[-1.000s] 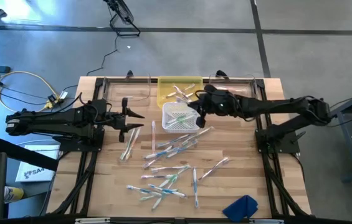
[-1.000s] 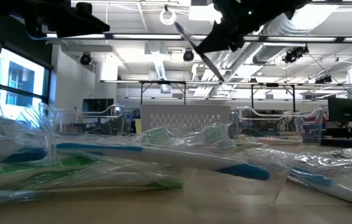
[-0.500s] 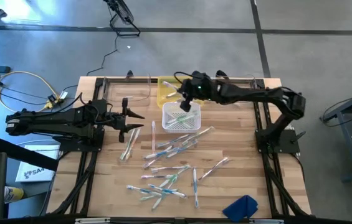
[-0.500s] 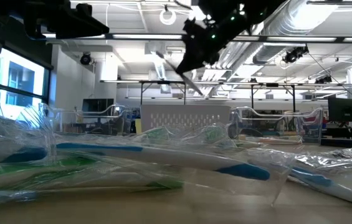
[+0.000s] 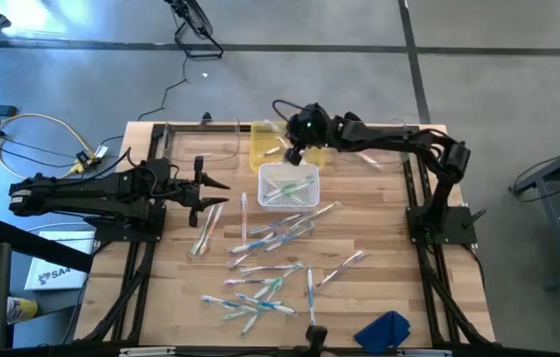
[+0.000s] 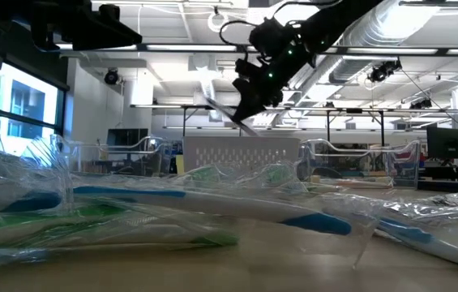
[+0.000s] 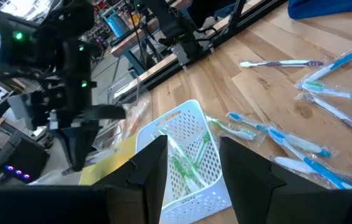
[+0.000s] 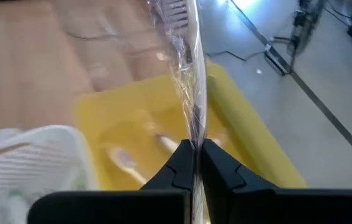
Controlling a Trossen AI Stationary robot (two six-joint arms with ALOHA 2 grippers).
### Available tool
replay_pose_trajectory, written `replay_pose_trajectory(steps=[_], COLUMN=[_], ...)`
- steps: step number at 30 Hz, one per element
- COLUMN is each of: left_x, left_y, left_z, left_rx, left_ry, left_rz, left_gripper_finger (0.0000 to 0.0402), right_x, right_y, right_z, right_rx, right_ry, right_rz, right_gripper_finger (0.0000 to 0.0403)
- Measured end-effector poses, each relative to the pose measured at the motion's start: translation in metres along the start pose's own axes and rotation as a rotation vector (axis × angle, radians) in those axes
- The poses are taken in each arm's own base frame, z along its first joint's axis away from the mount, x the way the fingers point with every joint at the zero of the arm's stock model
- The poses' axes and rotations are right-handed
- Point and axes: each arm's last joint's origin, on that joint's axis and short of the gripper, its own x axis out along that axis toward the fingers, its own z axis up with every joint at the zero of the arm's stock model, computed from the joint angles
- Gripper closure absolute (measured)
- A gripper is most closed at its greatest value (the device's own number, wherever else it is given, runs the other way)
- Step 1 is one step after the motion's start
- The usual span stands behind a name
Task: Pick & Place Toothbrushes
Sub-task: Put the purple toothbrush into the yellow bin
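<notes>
Many thin plastic toothbrushes point(image 5: 270, 260) in crinkled clear wrappers lie scattered on the slatted wooden table point(image 5: 398, 248), with a few more in the perforated white basket point(image 5: 287, 186) and the smooth yellow bin point(image 5: 265, 146) behind it. The right gripper point(image 5: 292, 157) hangs over the yellow bin, its dark fingers pinched tight on one wrapped brush point(image 8: 187, 74). The left gripper point(image 5: 218, 190) waits at the table's left side, its blocky fingers parted around nothing.

R pincer point(image 5: 294, 156) w/ toothbrush point(image 8: 188, 74) moved over yellow bin point(image 5: 260, 149).
</notes>
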Motion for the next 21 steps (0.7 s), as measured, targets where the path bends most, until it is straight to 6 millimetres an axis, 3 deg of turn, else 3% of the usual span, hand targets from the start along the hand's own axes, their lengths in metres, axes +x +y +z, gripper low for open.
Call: replay_pose_trajectory(steps=[9, 21], left_x=[0.000, 0.000], left_y=[0.000, 0.000], left_z=[0.000, 0.000], left_rx=[0.000, 0.000], left_ry=[0.000, 0.000], left_rz=[0.000, 0.000], left_gripper_finger=[0.0261, 0.0261], right_x=[0.011, 0.039], right_y=[-0.041, -0.044], right_z=[-0.015, -0.040], right_rx=[0.066, 0.028], right_ry=[0.051, 0.146], right_rz=[0.014, 0.097], right_gripper_finger=[0.0397, 0.0397])
